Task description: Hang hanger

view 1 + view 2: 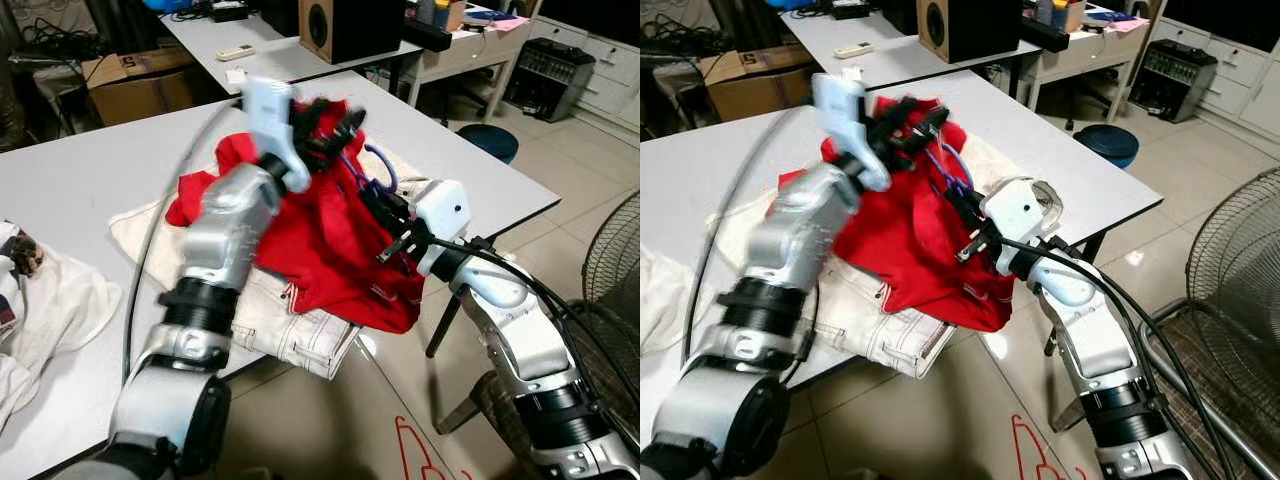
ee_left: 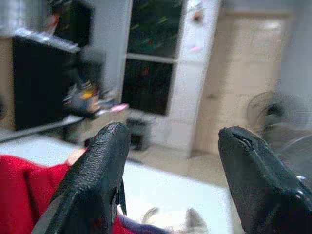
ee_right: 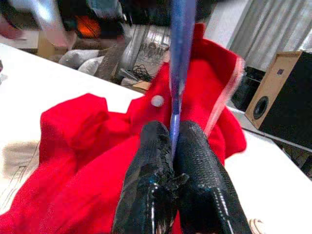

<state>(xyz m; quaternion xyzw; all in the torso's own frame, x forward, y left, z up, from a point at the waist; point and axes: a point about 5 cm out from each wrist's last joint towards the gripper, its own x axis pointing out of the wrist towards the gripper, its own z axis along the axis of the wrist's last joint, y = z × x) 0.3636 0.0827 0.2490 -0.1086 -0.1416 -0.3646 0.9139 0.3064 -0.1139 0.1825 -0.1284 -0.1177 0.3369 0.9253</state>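
Red cloth dominates what we see: a red shirt (image 1: 320, 240) is bunched on the grey table (image 1: 90, 190), lying over pale folded trousers (image 1: 290, 325) near the table's front edge. A blue-purple hanger (image 1: 375, 170) rises out of the shirt's upper folds, partly wrapped in the fabric.

We see the right pincer (image 3: 174, 141) clamped on the hanger's thin blue bar, its two black fingers (image 3: 151, 165) pressed together around it, with the red shirt just behind. The right arm (image 1: 510, 320) reaches up from beyond the table's corner, elbow low and wrist angled toward the shirt.

The left pincer (image 1: 335, 130) hovers above the top of the shirt, its fingers (image 2: 97, 175) spread apart with nothing between them; this part of the head views is blurred, so we cannot tell whether it touches the cloth. The left arm (image 1: 215, 250) is bent upward over the trousers, its wrist raised.

White cloth (image 1: 50, 300) lies on the table at the robot's left. A cardboard box (image 1: 140, 80) stands on the floor behind the table; its contents are too unclear to tell. A floor fan (image 1: 610, 260) stands to the right.
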